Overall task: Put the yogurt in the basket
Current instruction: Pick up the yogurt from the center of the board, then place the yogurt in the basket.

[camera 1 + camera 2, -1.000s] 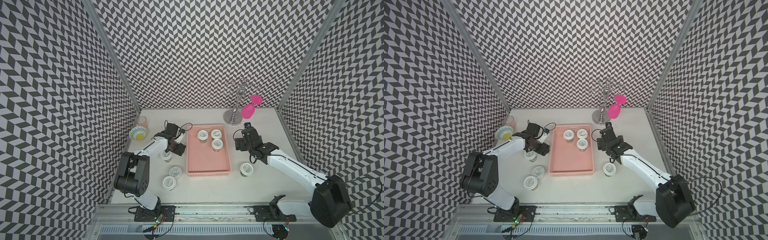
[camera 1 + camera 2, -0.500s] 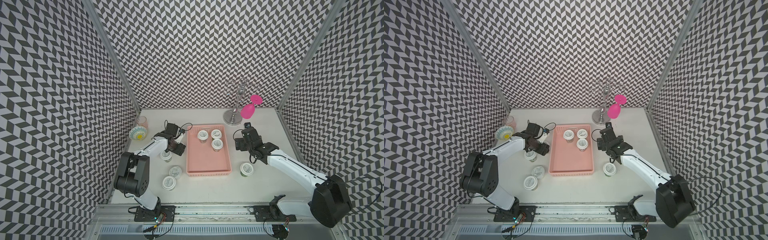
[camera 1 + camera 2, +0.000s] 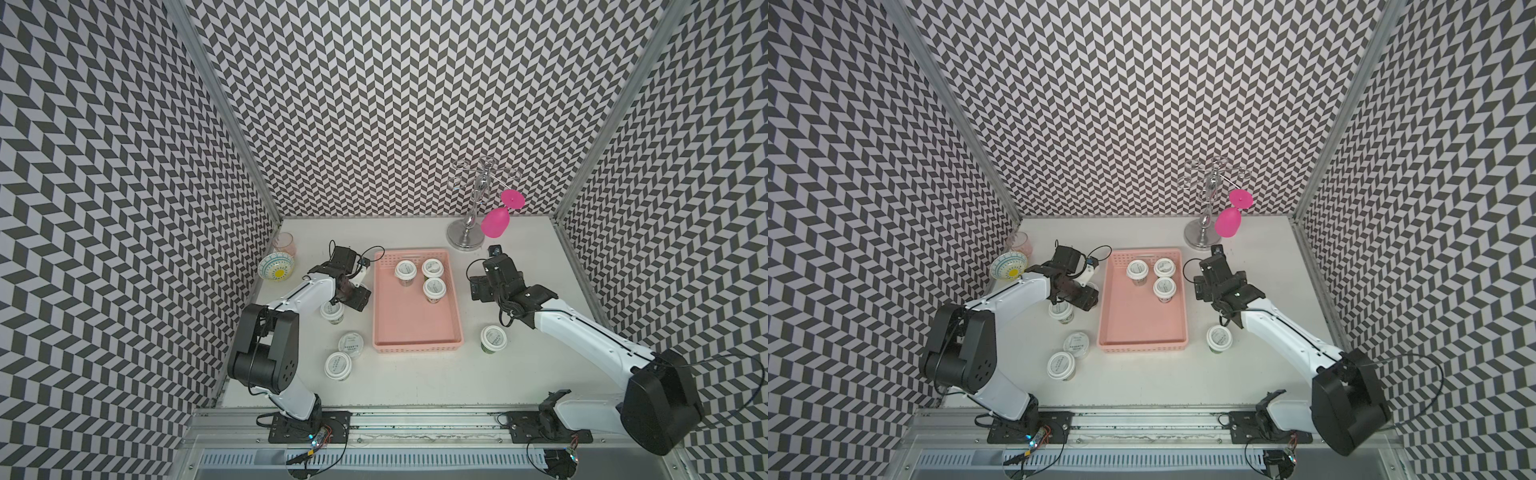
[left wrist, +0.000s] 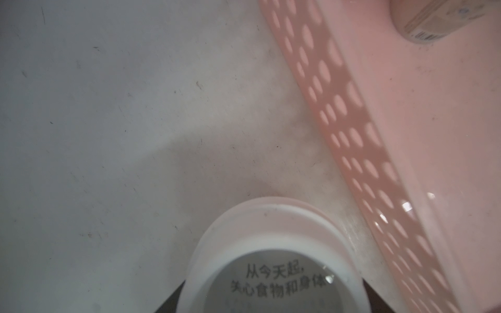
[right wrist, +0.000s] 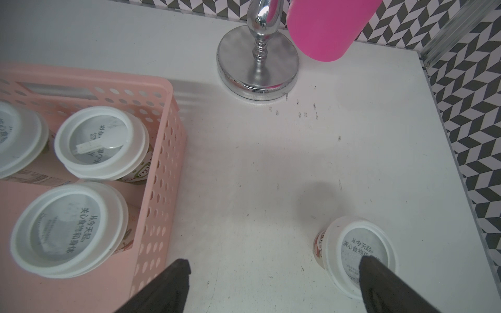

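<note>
My left gripper point(image 3: 352, 296): the fingers point(image 4: 169, 299) stand on both sides of one yogurt cup point(image 4: 268, 260); I cannot tell if they press it.
My left arm: bent at the elbow, wrist turned down, just beside the basket point(image 3: 415, 328).
My right gripper point(image 5: 273, 268): spread wide, holding nothing, over the bare table point(image 5: 244, 189).
My right arm: stretched forward and low, to the right of the basket, with the metal stand point(image 3: 465, 239) behind the gripper.
Yogurt: three cups point(image 3: 434, 287) stand in the basket's far end; the rest are on the table outside it.

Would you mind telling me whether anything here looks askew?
One cup left of the basket looks odd: its top is greyer and less round than the others', perhaps tilted or missing its white rim. Nothing looks spilled.
</note>
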You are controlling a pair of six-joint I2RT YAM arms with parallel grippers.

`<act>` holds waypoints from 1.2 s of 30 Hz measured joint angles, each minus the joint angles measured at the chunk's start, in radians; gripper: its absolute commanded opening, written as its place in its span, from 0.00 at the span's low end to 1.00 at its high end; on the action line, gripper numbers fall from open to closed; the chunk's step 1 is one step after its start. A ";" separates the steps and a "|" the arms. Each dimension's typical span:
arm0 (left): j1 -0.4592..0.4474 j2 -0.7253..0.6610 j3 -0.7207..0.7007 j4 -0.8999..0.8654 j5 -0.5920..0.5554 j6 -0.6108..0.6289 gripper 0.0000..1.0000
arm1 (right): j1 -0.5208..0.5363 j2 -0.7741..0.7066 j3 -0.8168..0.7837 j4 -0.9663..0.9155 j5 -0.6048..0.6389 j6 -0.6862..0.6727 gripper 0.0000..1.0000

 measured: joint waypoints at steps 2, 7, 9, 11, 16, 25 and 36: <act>0.000 -0.001 0.000 0.000 -0.001 0.000 0.74 | 0.000 0.000 0.000 0.000 0.000 0.000 0.99; 0.000 -0.013 0.000 -0.001 -0.003 0.000 0.73 | 0.000 0.000 0.000 0.000 0.000 0.000 0.99; 0.000 -0.021 0.005 -0.005 -0.005 0.000 0.73 | 0.000 0.000 0.000 0.000 0.000 0.000 1.00; 0.000 -0.025 0.016 -0.010 -0.007 0.000 0.72 | 0.000 0.000 0.000 0.000 0.000 0.000 0.99; 0.000 -0.035 0.067 -0.027 -0.014 0.000 0.72 | 0.000 0.000 0.000 0.000 0.000 0.000 0.99; 0.000 -0.063 0.212 -0.119 -0.029 0.002 0.71 | 0.000 0.000 0.000 0.000 0.000 0.000 0.99; -0.036 -0.063 0.360 -0.216 -0.010 0.005 0.70 | 0.000 0.000 0.000 0.000 0.000 0.000 0.99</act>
